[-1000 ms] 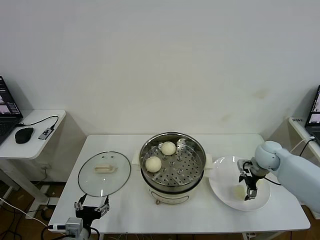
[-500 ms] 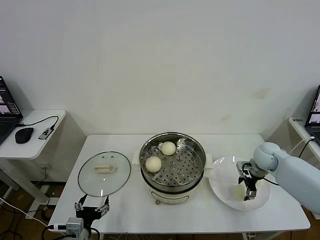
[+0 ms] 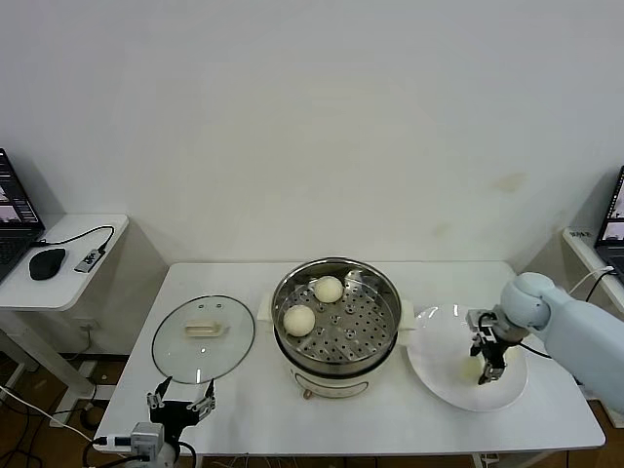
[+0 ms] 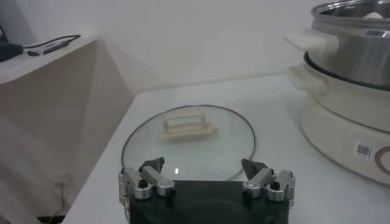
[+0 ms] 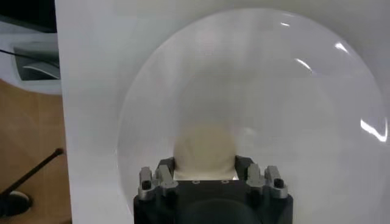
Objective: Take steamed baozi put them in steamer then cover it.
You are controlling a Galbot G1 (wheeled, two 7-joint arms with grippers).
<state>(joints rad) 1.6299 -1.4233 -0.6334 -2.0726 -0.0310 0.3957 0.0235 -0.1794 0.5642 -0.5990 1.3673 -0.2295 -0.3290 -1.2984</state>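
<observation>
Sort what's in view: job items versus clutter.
Job: two baozi in the steamer, one baozi on the plate between the right gripper fingers, glass cover, left gripper.
Clutter: mouse, cable, laptop.

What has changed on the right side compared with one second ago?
The right gripper closed its fingers around the bun on the white plate; the bun is not lifted. The steamer, its two buns, the lid and the left gripper stayed unchanged.

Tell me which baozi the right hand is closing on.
The baozi on the white plate, between the right hand's fingers; the other two sit in the steamer.
</observation>
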